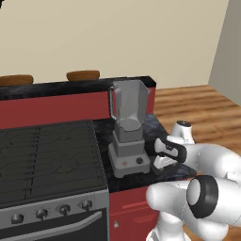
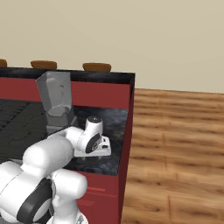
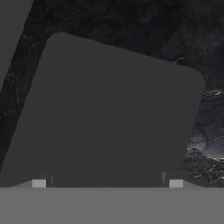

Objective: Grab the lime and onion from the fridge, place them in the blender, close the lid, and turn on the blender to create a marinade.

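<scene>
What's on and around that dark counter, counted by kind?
Blender: 1
Lid, lying flat on the dark counter: 1
Stove: 1
Brown stool tops behind the counter: 3
Total: 6

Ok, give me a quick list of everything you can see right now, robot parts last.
blender: one, grey with a translucent jar, on the dark counter right of the stove, jar mouth open.
lid: one, dark grey and squarish, lying flat on the counter right under the hand.
counter: one, dark marbled top on red cabinets.
stove: one, black grates with a grey knobbed front, left of the blender.
round brown tops: three in the right base view, behind the raised back counter.
floor: wood planks, right of the counter.
wall: beige, behind everything.
gripper: one, white with dark tips, low over the lid, jaws wide to either side of it.
</scene>
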Controlling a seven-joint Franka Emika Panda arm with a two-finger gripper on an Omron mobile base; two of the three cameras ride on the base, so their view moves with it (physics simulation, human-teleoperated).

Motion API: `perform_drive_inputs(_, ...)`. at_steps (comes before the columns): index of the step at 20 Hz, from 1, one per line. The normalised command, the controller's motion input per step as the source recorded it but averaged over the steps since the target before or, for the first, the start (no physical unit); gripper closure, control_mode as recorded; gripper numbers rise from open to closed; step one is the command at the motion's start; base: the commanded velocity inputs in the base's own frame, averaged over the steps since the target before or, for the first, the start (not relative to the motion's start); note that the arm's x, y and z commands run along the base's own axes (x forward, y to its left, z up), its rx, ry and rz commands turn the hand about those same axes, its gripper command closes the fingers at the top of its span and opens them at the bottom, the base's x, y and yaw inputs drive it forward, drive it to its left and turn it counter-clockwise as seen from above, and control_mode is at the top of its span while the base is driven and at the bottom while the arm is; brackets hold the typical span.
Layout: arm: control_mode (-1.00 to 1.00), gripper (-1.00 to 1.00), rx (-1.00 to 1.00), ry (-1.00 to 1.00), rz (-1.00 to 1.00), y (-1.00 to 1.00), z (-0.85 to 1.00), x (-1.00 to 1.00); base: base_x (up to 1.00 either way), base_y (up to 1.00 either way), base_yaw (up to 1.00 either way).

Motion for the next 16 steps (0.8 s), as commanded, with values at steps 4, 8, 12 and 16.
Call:
perform_drive_inputs(4,-1.00,-1.00,0.00,0.00,0.00,0.11,-0.11,0.11,0.00,0.00,0.00)
perform_drive_inputs(8,-1.00,-1.00,0.00,-0.01,0.00,0.19,-0.02,0.11,0.00,0.00,0.00)
perform_drive_inputs(12,-1.00,-1.00,0.00,-0.02,0.00,0.23,-0.05,0.06,0.00,0.00,0.00)
perform_drive_inputs(16,-1.00,-1.00,0.00,-0.01,0.00,0.25,-0.09,0.01,0.00,0.00,0.00)
